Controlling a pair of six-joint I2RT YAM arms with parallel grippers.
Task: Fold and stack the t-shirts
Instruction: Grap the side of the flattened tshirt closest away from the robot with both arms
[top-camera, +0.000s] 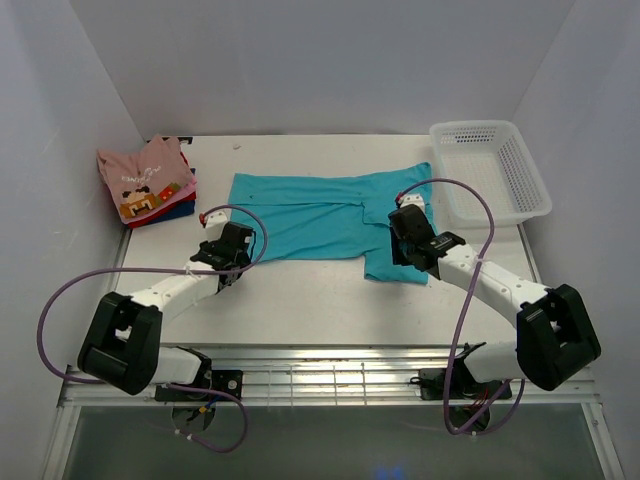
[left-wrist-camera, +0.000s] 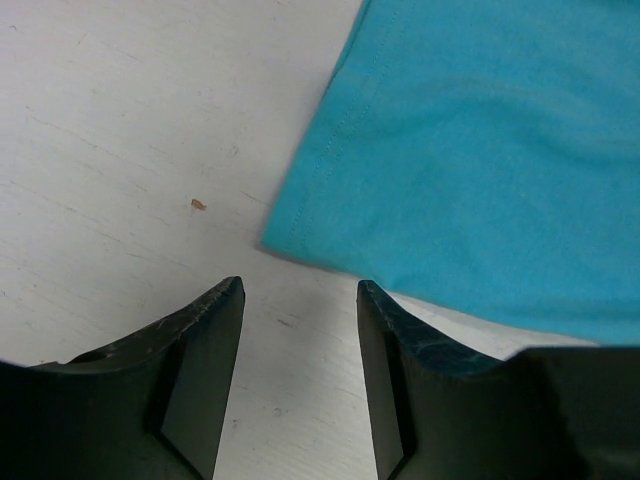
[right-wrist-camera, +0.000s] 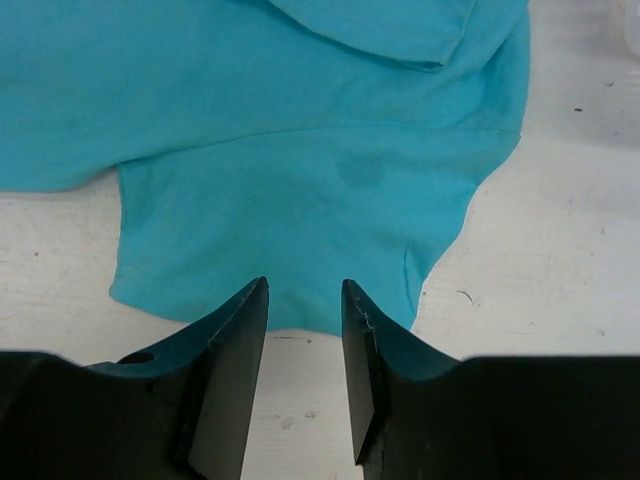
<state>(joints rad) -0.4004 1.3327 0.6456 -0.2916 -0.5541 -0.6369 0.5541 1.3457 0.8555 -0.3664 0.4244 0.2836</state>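
A teal t-shirt lies spread flat across the middle of the table, one sleeve pointing toward the near edge. My left gripper hovers at its near left corner. In the left wrist view that gripper is open over bare table, and the shirt's corner lies just beyond the tips. My right gripper sits over the sleeve. The right wrist view shows it open, the sleeve's hem at its tips, ungripped. A folded stack with a pink graphic shirt on top rests at the far left.
A white mesh basket stands at the far right corner beside the teal shirt. White walls close in the table on the left, back and right. Purple cables loop from both arms. A small crumb lies on the table.
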